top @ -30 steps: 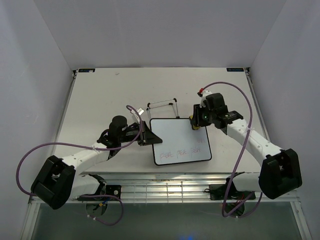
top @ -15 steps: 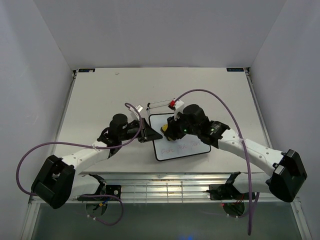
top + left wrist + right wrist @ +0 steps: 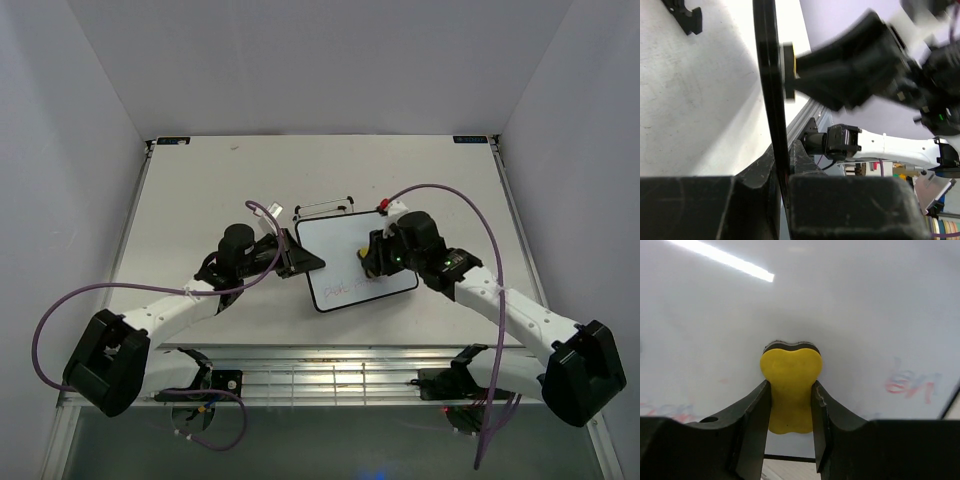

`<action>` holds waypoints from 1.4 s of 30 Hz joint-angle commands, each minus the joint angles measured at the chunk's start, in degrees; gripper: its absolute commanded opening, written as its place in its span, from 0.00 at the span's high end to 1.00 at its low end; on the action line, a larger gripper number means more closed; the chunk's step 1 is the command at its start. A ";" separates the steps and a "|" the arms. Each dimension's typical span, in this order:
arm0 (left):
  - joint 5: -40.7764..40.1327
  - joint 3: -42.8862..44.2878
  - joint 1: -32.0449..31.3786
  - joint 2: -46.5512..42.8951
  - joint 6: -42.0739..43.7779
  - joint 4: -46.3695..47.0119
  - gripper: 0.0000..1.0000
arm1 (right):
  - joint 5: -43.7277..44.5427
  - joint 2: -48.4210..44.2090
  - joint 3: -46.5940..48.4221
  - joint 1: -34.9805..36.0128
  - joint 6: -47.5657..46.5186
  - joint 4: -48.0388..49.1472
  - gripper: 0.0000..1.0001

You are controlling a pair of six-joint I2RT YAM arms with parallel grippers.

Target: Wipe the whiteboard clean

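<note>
The whiteboard (image 3: 340,255) is a small white board with a thin black frame, held tilted above the table centre. Faint red handwriting remains along its near edge (image 3: 345,290) and shows in the right wrist view (image 3: 910,382). My left gripper (image 3: 300,262) is shut on the board's left edge; its black frame (image 3: 771,100) runs edge-on between the fingers. My right gripper (image 3: 372,255) is shut on a yellow eraser block (image 3: 790,390) and presses its dark pad against the board's white face (image 3: 850,315).
A silver wire stand (image 3: 325,208) with black corners is attached to the back of the board. White enclosure walls stand on both sides and at the back. A metal rail (image 3: 330,375) runs along the table's near edge.
My right gripper swept the eraser left across the board, then back to the right of centre. The board has turned and shifted slightly; the handwriting is fainter. The left gripper kept its hold.
</note>
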 commanded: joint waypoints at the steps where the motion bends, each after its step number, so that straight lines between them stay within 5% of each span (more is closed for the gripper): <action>1: 5.71 6.02 -0.95 -2.72 -4.21 17.05 1.00 | -7.94 2.36 2.63 11.81 2.17 5.32 0.79; 5: 4.22 5.84 -0.95 -3.16 -4.65 17.40 1.00 | -3.65 6.33 8.42 22.36 4.19 6.55 0.79; 11: 0.87 5.23 -0.95 -4.56 -6.14 17.40 1.00 | 8.45 6.95 8.62 24.23 6.04 2.61 0.81; 17: -0.71 4.18 -0.95 -6.49 -6.76 17.40 1.00 | 8.42 2.21 -0.16 8.63 2.79 -2.32 0.80; 22: -1.68 3.56 -0.95 -7.12 -7.11 17.40 1.00 | 5.70 -1.66 -2.12 4.28 -0.90 -2.24 0.80; 24: -2.11 3.30 -0.95 -6.68 -7.46 17.66 1.00 | -0.98 -1.14 -1.41 5.68 -0.03 -0.05 0.81; 35: -6.68 2.07 -0.95 -7.73 -8.25 18.19 1.00 | -2.49 8.00 10.01 26.33 7.00 6.20 0.81; 42: -6.86 1.80 -0.95 -7.29 -8.78 18.19 1.00 | 5.14 6.60 8.26 25.47 5.69 0.95 0.81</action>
